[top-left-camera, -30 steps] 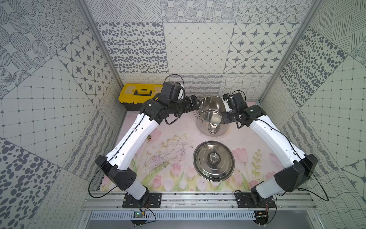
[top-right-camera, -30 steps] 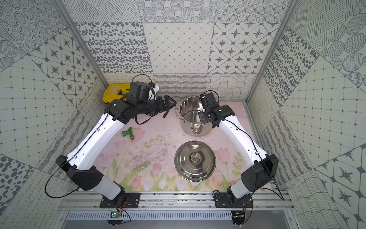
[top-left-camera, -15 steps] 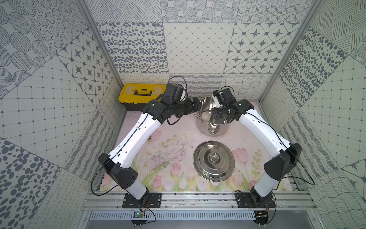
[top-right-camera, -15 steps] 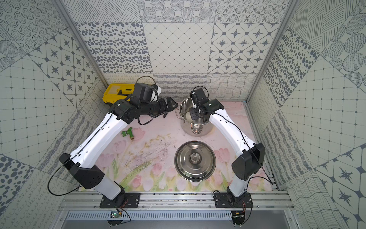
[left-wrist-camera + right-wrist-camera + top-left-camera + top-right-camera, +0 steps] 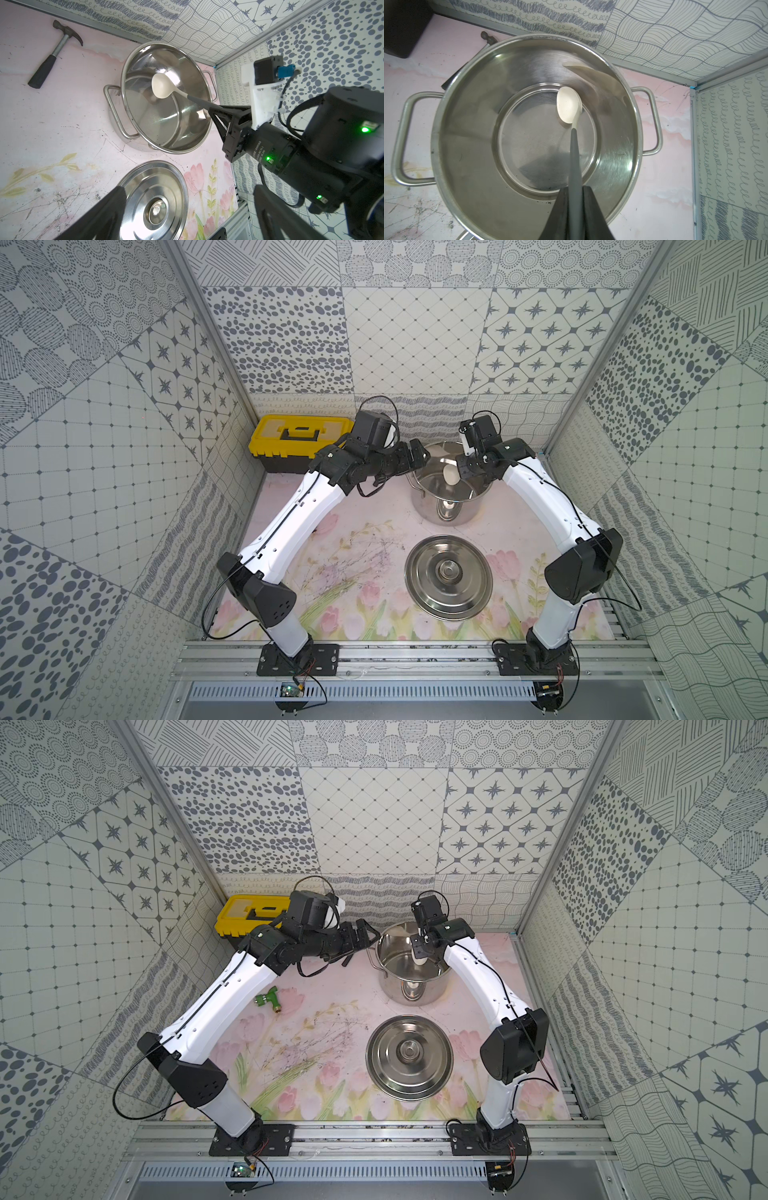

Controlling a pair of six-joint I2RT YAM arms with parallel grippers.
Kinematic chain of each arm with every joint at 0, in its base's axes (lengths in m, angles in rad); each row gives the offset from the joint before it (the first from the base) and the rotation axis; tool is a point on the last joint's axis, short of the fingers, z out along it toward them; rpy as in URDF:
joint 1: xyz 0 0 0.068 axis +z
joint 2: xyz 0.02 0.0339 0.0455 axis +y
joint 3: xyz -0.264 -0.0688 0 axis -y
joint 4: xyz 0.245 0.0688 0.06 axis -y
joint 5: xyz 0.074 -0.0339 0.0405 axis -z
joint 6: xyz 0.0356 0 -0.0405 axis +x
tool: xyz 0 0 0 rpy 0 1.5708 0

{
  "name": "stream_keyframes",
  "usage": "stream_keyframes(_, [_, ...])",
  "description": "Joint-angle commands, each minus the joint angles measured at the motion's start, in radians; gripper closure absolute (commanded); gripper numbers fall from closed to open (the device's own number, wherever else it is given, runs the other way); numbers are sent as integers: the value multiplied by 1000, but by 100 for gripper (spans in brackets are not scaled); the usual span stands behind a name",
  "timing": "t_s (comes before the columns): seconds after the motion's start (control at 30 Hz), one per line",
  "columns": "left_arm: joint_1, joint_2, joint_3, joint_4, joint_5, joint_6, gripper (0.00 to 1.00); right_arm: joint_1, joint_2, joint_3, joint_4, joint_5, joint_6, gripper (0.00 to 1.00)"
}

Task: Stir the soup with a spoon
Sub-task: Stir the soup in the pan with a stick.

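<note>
The steel stockpot stands at the back of the mat, with no liquid showing inside. My right gripper hangs over the pot's right rim, shut on the dark grey handle of the spoon. The cream bowl of the spoon is down inside the pot, above its bottom near the middle. My left gripper is open and empty, just left of the pot's rim.
The pot's lid lies knob up in front of the pot. A yellow toolbox sits at the back left. A hammer lies to the left of the pot. A green fitting lies under my left arm.
My right gripper carried the spoon leftward across the pot, then back toward the right rim. My left arm edged a little closer to the pot.
</note>
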Motion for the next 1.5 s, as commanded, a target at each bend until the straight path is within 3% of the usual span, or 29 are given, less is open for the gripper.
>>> stream_keyframes(0.0, [-15,17,24,41,31,3,1,-14,-90,-48,27,10,-20,100])
stream_keyframes(0.33, [-23,56,70,44,54,4,0,-1,-214,-186,-34,-69,32,100])
stream_keyframes(0.6, [-27,54,68,40,51,7,1,47,-237,-199,-49,-154,92,100])
stream_keyframes(0.9, [-38,32,51,38,44,5,1,83,-128,-78,-25,-171,134,100])
stream_keyframes(1.13, [-45,-6,-4,52,33,-3,1,82,-5,72,-25,-106,111,100])
stream_keyframes(1.47, [-44,-19,-6,45,31,5,0,13,62,153,-29,-38,67,100])
